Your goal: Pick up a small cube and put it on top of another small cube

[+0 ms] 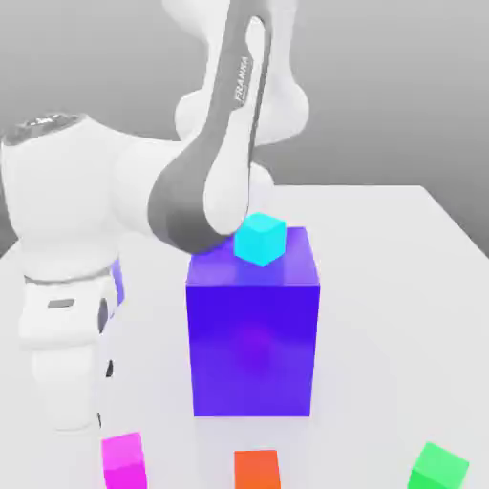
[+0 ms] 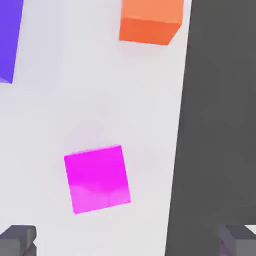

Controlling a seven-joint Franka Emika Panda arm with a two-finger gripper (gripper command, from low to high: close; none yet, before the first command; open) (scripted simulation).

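The magenta small cube rests on the white table near its front edge, at the exterior view's left. The green small cube sits on the same front strip at the exterior view's right, far from the magenta one. My gripper is open, with its dark fingertips spread wide and nothing between them. It hovers above the magenta cube without touching it. In the exterior view the white hand hangs just above and to the left of that cube.
A big blue-violet block stands mid-table with a cyan small cube on top. An orange small cube lies between the magenta and green ones. The table edge runs close beside the magenta cube.
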